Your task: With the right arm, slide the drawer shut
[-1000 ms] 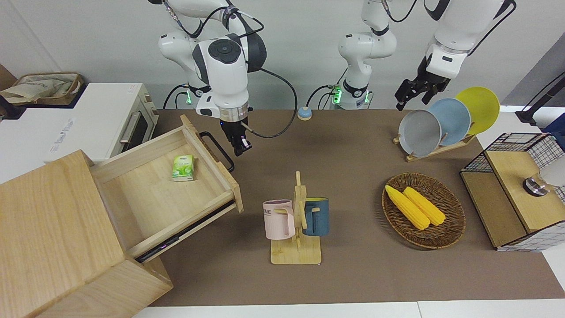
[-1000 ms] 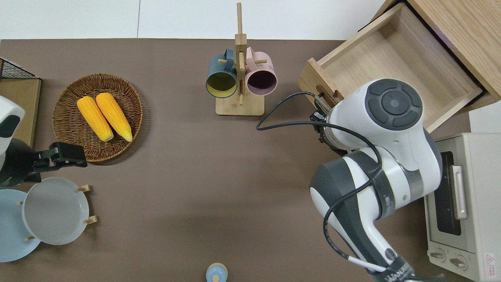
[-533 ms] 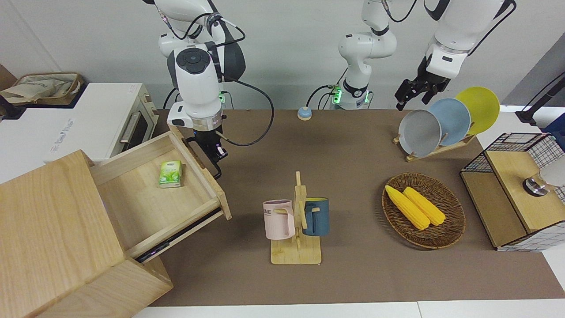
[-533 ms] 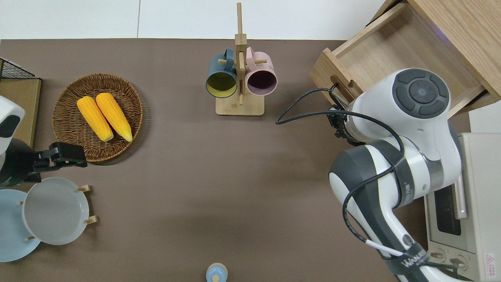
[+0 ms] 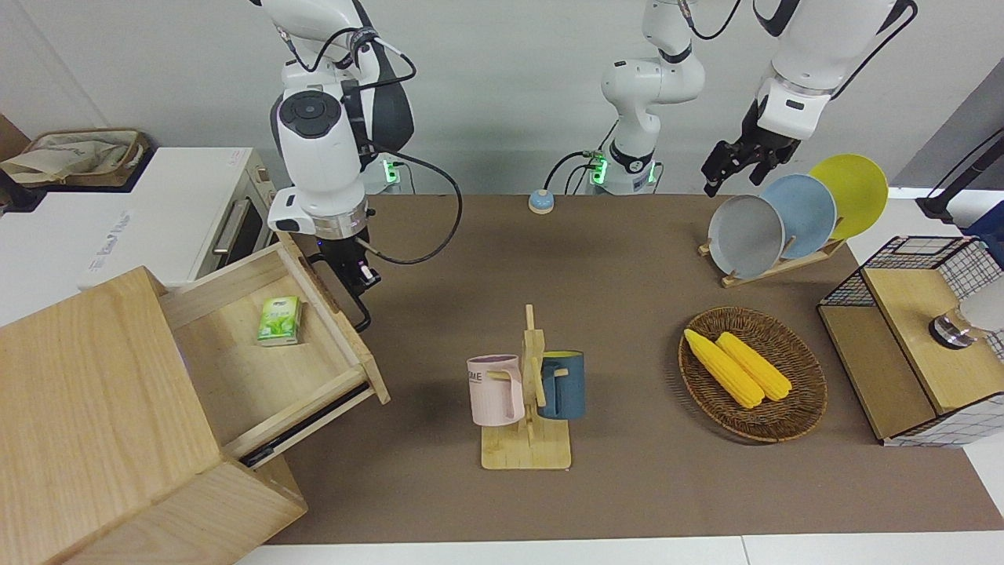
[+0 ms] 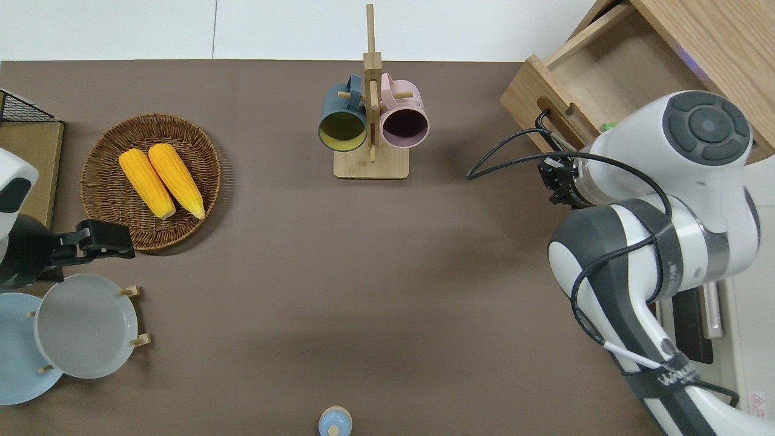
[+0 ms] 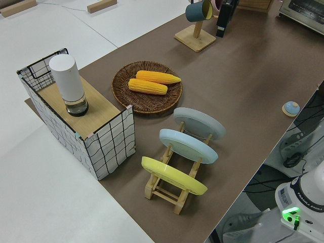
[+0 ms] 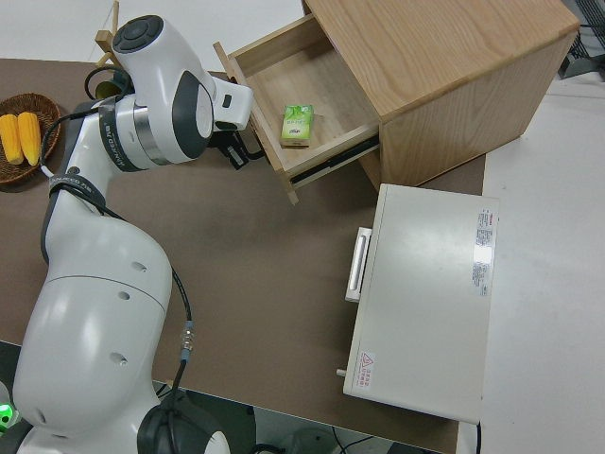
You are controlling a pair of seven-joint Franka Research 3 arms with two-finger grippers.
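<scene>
The light-wood drawer (image 5: 267, 353) stands partly open out of the big cabinet (image 5: 94, 392), at the right arm's end of the table. A small green packet (image 5: 279, 320) lies inside it. Its black loop handle (image 5: 345, 292) faces the table's middle. My right gripper (image 5: 357, 276) is low at the drawer front (image 6: 545, 100), right at the handle (image 6: 548, 124), and its fingers look shut with nothing in them. In the right side view the gripper (image 8: 236, 151) touches the drawer's front panel (image 8: 253, 113). The left arm is parked.
A white toaster oven (image 5: 157, 220) stands beside the cabinet, nearer to the robots. A mug rack (image 5: 525, 392) holds two mugs mid-table. A basket of corn (image 5: 753, 373), a plate rack (image 5: 784, 220) and a wire-mesh box (image 5: 918, 329) fill the left arm's end.
The drawer has slid steadily into the cabinet, and my right gripper has moved with its front toward the cabinet. The left arm has not moved.
</scene>
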